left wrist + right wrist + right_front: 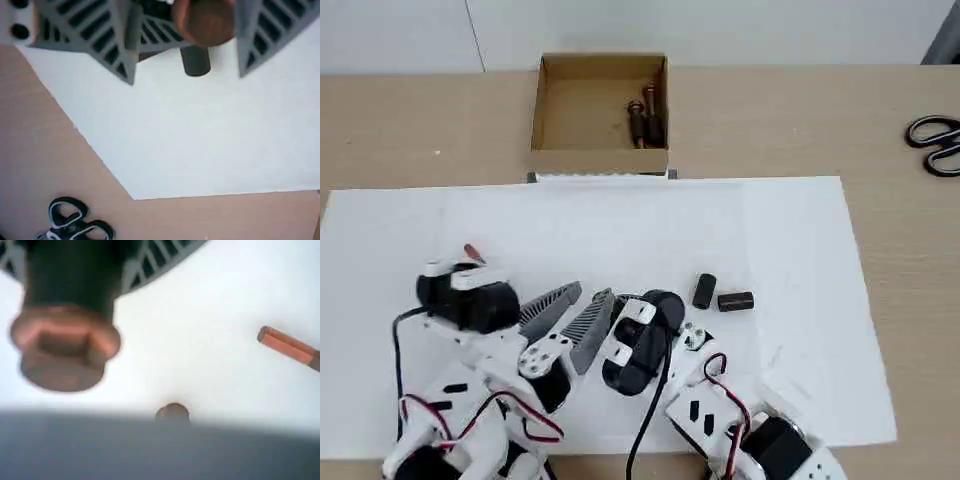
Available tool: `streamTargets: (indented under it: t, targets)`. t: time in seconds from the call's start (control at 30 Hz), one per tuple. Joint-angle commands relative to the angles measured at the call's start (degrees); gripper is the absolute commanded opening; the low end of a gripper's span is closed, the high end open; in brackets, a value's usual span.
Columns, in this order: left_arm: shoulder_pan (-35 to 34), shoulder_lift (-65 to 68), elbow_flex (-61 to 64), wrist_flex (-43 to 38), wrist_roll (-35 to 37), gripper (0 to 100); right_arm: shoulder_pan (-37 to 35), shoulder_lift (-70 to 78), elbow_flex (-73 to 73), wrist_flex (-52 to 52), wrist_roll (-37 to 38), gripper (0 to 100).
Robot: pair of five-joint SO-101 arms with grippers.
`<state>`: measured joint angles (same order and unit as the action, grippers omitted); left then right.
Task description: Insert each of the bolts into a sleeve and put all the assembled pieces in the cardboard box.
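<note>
My right gripper (625,335) is shut on a black sleeve (70,275) with a copper bolt head (65,347) sticking out of its end. My left gripper (588,297) points right at it, its grey fingers (90,35) spread open on either side of the bolt head (207,22). Two loose black sleeves (704,290) (735,300) lie on the white paper just right of the grippers; one sleeve (195,60) lies beyond the fingers. A loose bolt (472,252) (290,347) lies at the left. The cardboard box (550,100) holds assembled pieces (645,120).
White paper (770,230) covers the near table. Scissors (935,145) (75,227) lie on the bare wood at the far right. Both arms' bodies and cables crowd the front edge. A small copper piece (172,412) sits on the paper by a dark edge.
</note>
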<state>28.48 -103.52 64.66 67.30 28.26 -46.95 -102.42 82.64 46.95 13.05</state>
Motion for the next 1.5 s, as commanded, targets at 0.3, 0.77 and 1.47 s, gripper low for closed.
streamTargets:
  t: [0.3, 0.77, 1.47]
  targets:
    - [-14.51, -0.35, 3.82, -0.09, -16.44, 1, 10.33, -0.40, -0.62, 0.31, 0.00, 0.3]
    - [-31.91, -0.44, 22.81, -4.22, -25.14, 1, 24.92, 7.60, -14.68, 3.56, -20.13, 0.3]
    - [-31.91, -0.53, 28.09, -4.66, -24.79, 1, 25.10, 77.41, -67.25, -11.21, -11.16, 0.3]
